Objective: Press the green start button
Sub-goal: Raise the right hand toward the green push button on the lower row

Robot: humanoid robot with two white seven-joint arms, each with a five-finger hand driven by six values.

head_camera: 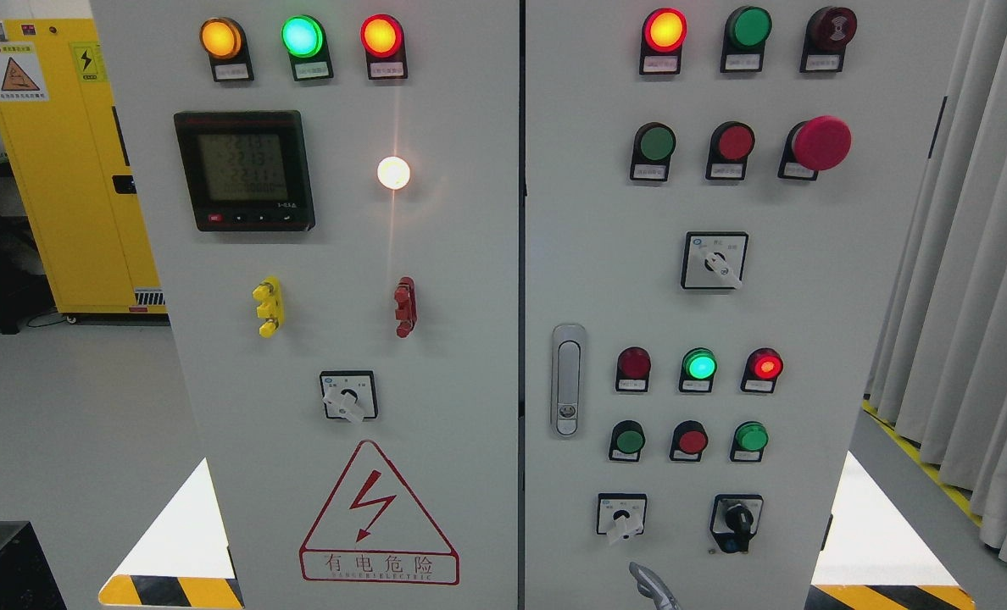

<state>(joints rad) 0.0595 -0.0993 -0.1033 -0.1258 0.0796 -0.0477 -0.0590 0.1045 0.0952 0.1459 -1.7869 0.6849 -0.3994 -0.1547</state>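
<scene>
Only a grey tip of a robot hand [652,587] showed at the bottom edge, right of centre; I couldn't tell which arm it belonged to or whether the fingers were open or curled. Green pushbuttons sat above it on the right cabinet door [809,322]: nearest were the lower-row ones [629,440] and [751,437], another [655,142] high up. I judged the start button lay straight up from the hand; labels were unreadable.

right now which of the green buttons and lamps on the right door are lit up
Only the green lamp in the lower lamp row, between two red ones, glows. The top-row green lamp and the green buttons are dark.
</scene>
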